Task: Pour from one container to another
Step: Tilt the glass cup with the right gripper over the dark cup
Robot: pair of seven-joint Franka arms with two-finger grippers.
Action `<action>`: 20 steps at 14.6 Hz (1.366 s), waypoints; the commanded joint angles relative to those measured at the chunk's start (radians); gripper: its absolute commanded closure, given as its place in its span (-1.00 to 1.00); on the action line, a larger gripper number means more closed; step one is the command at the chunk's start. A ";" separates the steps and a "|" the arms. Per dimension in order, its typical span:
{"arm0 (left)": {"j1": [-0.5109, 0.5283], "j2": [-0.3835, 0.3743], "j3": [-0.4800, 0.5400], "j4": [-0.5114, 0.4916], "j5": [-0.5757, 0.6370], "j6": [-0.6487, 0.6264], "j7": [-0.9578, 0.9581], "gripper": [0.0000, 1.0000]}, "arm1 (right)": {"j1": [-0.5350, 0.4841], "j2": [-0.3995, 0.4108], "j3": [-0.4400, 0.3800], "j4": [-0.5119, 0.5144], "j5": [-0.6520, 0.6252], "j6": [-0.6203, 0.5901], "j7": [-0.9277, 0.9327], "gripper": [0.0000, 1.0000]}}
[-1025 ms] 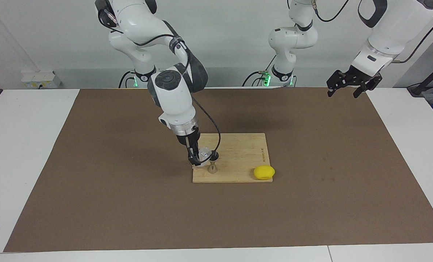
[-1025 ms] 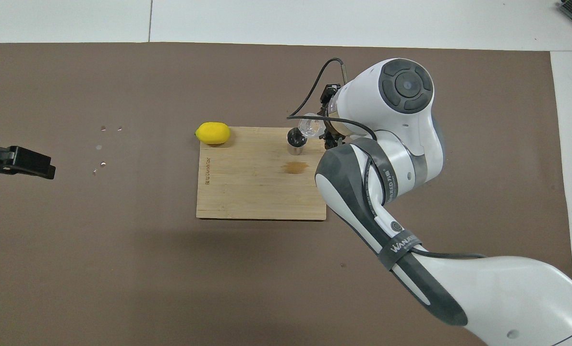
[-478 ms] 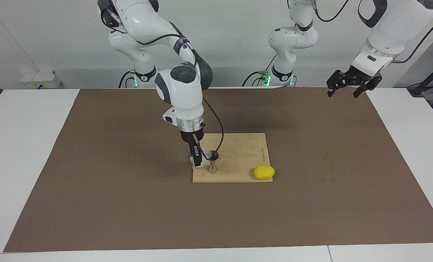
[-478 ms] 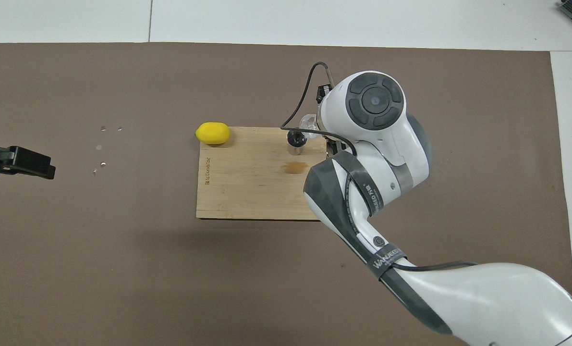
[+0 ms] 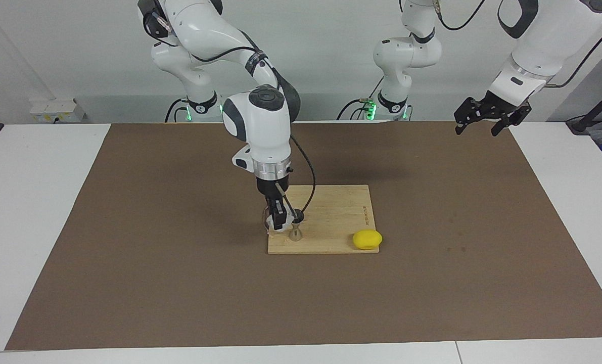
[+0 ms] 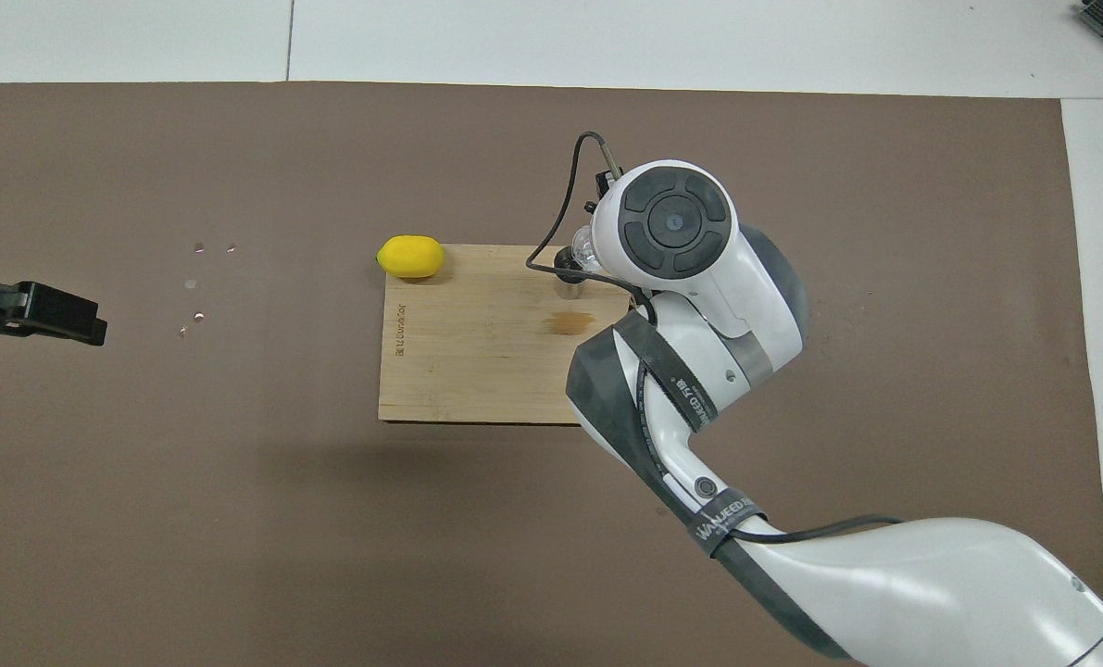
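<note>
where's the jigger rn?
The jigger stands upright on the cutting board, at its corner toward the right arm's end, farthest from the robots, right beside the glass tumbler in the right gripper.

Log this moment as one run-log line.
right gripper: shut on glass tumbler, beside jigger on cutting board | left gripper: open, waiting above mat | lemon: board corner
</note>
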 commanded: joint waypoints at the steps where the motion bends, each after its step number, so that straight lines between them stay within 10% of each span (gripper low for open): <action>1: 0.008 -0.027 -0.002 -0.026 -0.012 -0.008 -0.001 -1.00 | 0.006 0.005 0.003 0.016 -0.064 -0.032 0.028 1.00; 20: 0.007 -0.027 -0.002 -0.026 -0.012 -0.008 -0.001 -1.00 | 0.045 -0.011 0.007 0.009 -0.234 -0.072 0.005 1.00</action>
